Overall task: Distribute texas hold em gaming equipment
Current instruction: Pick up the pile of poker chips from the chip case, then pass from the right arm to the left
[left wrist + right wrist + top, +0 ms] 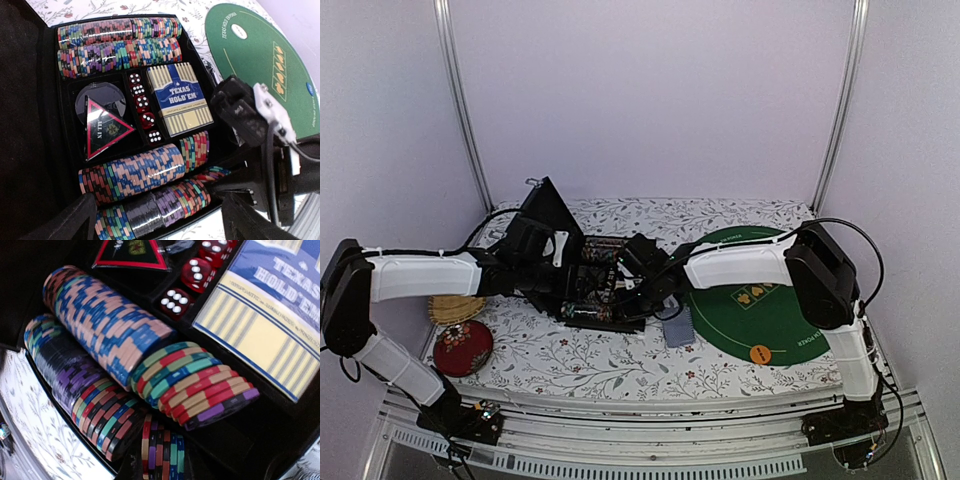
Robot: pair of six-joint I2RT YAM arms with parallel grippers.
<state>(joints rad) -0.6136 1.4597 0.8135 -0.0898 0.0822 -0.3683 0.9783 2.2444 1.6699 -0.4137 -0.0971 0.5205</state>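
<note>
We saw shiny round striped chips (105, 325) by a "TEXAS HOLD'EM" box (179, 97). Left gripper (160, 216) was wide; right gripper (638, 285), nearly closed.

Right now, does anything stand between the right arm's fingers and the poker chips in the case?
Nothing visible does. The black case lies open and the right gripper hangs right over the near chip rows, which lie bare; the card box and dice sit in their own compartments beside them.
</note>
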